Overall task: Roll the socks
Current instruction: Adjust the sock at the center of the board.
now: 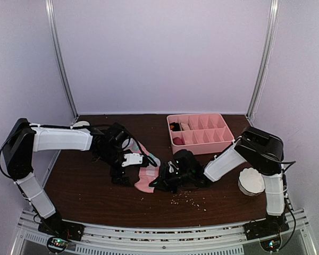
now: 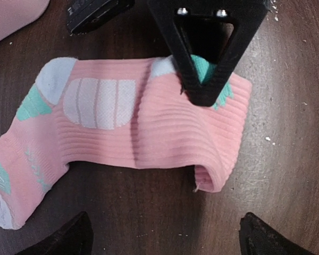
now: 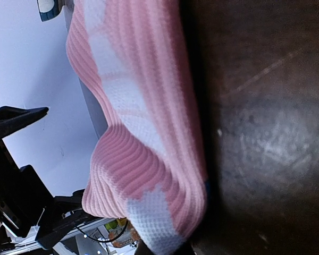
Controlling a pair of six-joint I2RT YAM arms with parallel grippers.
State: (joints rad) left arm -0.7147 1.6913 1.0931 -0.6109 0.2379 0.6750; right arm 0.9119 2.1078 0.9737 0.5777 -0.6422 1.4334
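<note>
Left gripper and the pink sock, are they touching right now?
Apart. The left wrist view shows the left gripper open, both fingertips with bare table between them and the pink sock.

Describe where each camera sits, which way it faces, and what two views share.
Top external: above and behind the arms, looking down at the table, pink sock and pink divided tray; both arms show.
Left wrist: on the left arm, looking down at the sock; the open left gripper frames the bottom edge.
Right wrist: low beside the sock, looking along the tabletop; own fingers hardly show.
Shared: left wrist and top views show the right gripper at the sock.
</note>
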